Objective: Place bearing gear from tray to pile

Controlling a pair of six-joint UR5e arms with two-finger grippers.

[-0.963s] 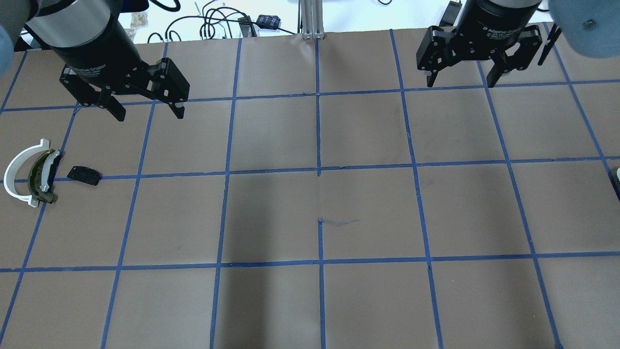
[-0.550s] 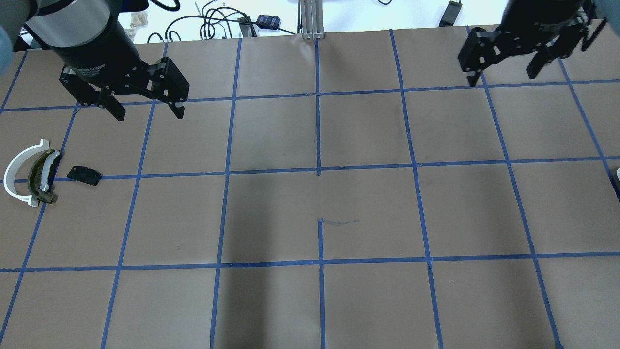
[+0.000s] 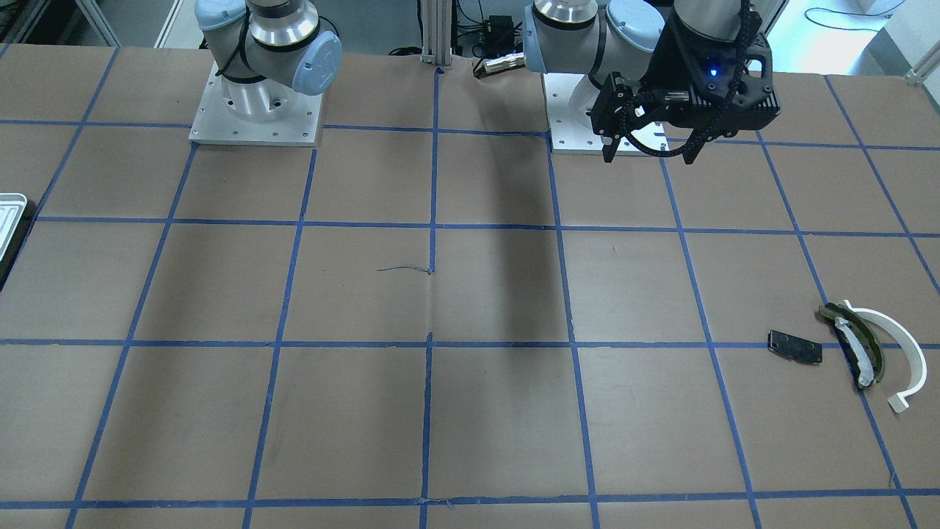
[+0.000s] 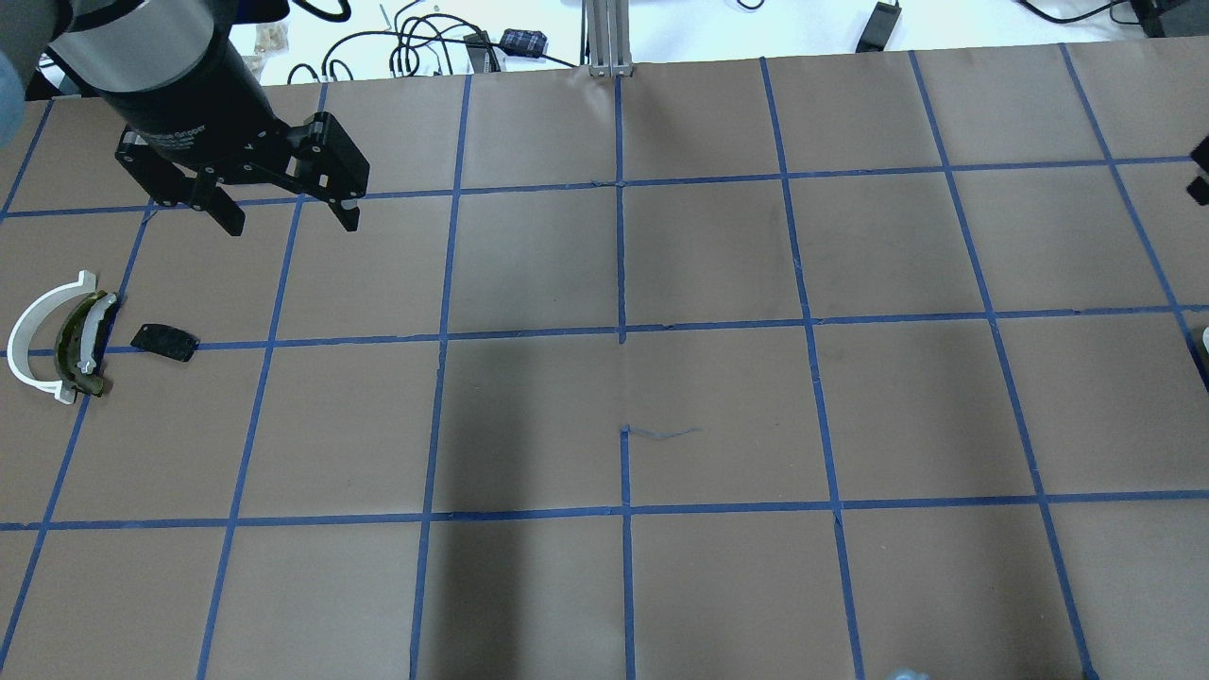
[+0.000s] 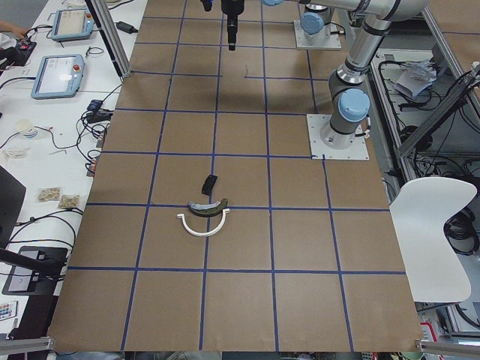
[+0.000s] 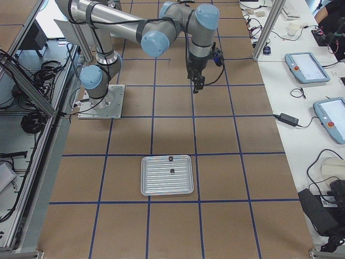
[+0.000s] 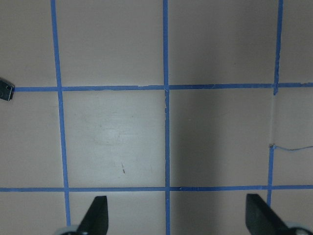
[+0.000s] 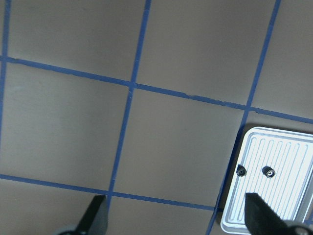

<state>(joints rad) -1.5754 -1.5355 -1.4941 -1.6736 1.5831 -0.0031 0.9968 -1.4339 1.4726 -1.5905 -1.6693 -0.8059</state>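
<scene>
Gears (image 8: 241, 170): two small dark toothed wheels lie side by side, not touching, on the ribbed floor of the tray (image 8: 293, 205). The tray sits outside the jaws of the right gripper (image 8: 177, 218), just beyond the right-hand finger in the wrist view. Those jaws stand wide apart with nothing between them. The left wheel looks all dark and the right one shows a pale centre. You cannot tell at this size which carries the bearing.

Handling, as a judgement: treat a gear as rigid, hard and light, with no give. Expect it to skate along the ribs or tip if nudged. Take hold across the toothed rim on two opposite sides, with the fingers straddling the wheel from straight above. Keep clear of its neighbour and the tray rim.

Left to right in the overhead view: the pile (image 4: 90, 331) of arc (image 4: 14, 345), olive piece (image 4: 68, 349) and plate (image 4: 164, 341) lies well outside the jaws of the left gripper (image 4: 293, 225), off their left side. Those jaws stand apart, empty, over the table (image 4: 623, 264).

Lettering: white print on the left gripper body appears to read "Adaptive Gripper". No writing is legible on gears, tray or pile.
</scene>
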